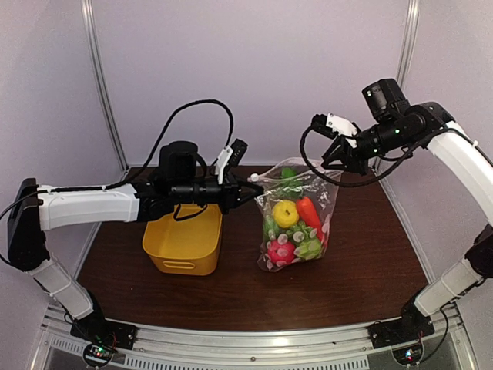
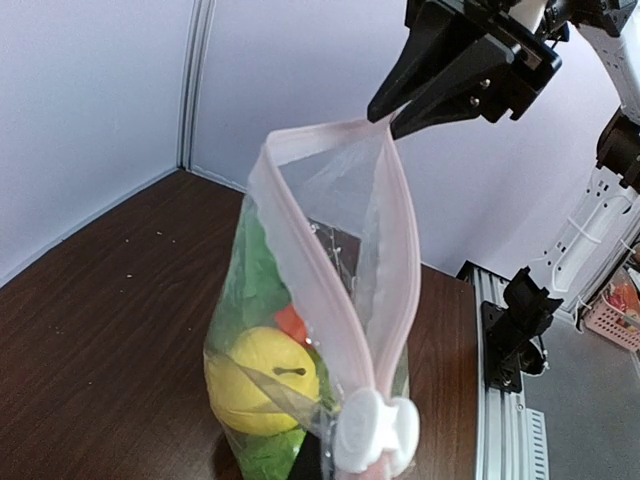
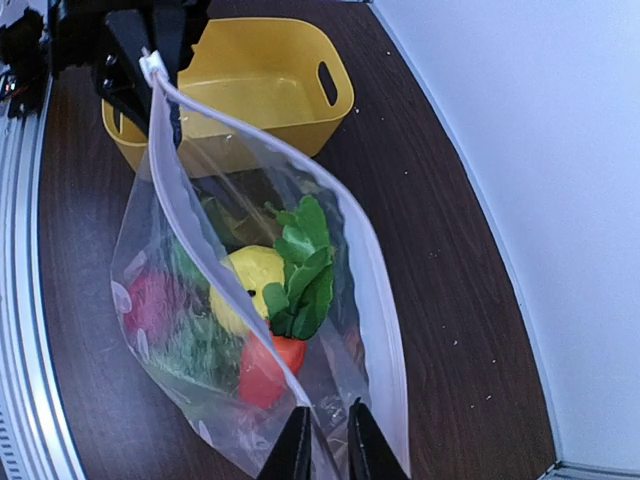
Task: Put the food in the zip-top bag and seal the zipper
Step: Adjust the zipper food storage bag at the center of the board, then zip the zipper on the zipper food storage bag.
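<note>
The clear zip-top bag hangs above the table, stretched between both grippers, its mouth gaping. Inside lies the food: a yellow apple, an orange carrot with green leaves, and a pink piece. My left gripper is shut at the bag's left end, where the white slider sits on the pink zipper; its fingertips just show at the bottom edge of its wrist view. My right gripper is opening around the right top corner, with film in the narrow gap between its jaws.
A yellow plastic basket stands on the dark wooden table, left of the bag and under my left arm. White walls close the back and sides. A metal rail runs along the near edge.
</note>
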Robot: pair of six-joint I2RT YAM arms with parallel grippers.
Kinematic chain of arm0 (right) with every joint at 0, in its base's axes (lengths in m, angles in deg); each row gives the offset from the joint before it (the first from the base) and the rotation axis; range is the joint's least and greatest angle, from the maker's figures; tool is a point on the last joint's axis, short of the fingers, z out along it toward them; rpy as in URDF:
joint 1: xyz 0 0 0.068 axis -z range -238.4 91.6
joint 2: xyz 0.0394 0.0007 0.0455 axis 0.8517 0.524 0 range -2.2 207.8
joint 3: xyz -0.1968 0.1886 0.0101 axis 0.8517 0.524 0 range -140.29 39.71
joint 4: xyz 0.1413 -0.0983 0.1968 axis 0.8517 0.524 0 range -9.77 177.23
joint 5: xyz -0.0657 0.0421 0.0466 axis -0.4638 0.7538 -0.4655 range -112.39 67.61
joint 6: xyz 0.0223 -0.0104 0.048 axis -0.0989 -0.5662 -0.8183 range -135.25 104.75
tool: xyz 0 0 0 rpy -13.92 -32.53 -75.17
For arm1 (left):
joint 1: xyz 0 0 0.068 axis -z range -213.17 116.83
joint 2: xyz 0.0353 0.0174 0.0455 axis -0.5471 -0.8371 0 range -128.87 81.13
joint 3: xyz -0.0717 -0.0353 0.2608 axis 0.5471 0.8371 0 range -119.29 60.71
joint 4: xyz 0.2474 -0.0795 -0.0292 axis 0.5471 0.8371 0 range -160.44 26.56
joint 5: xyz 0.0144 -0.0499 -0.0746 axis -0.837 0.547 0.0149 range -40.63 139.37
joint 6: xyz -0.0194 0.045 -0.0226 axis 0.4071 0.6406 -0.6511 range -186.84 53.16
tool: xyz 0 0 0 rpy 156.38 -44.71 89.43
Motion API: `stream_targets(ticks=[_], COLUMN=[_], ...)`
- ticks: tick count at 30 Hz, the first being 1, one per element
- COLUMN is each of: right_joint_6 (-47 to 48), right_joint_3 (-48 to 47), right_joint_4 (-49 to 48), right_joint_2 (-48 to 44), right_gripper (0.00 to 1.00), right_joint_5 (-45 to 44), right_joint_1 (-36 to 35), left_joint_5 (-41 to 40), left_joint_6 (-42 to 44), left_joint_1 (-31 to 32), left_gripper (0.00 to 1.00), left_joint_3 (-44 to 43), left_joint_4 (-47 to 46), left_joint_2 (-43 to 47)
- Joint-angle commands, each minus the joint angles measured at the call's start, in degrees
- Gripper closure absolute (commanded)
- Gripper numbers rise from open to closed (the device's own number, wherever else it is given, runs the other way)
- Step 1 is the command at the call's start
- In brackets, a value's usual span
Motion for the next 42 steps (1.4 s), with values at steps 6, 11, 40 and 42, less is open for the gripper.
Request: stream_targets(ticks=[6,11,40,42], right_joint_6=[-1.3,-3.2,-8.4,-8.7], right_joint_3=[-7.1,-8.4,-6.4,-6.6], right_joint_4=[-0.2,-3.4,-15.8,-15.9], right_joint_2=[1.8,6.1,14.6,15.1], right_gripper=[0.56,0.55,0.70,0.75], right_joint_5=[8.3,8.1,15.0,14.5], right_joint_1=[-5.8,-11.3,-14.8,-14.8], left_joint_5=[0.7,1.1,4.5,4.5], left_joint_6=[-1.8,-3.5,-2.3,-2.2], left_joint_1=[-0.7,-0.7,-0.7,-0.8], left_gripper=[1.00,1.00,1.00,1.00], left_joint_3=[-1.3,-1.0,0.6,0.7], left_joint_4=[-0.6,-2.0,-6.2,-6.0], left_joint_2=[1.0,0.9,0.8,0.8])
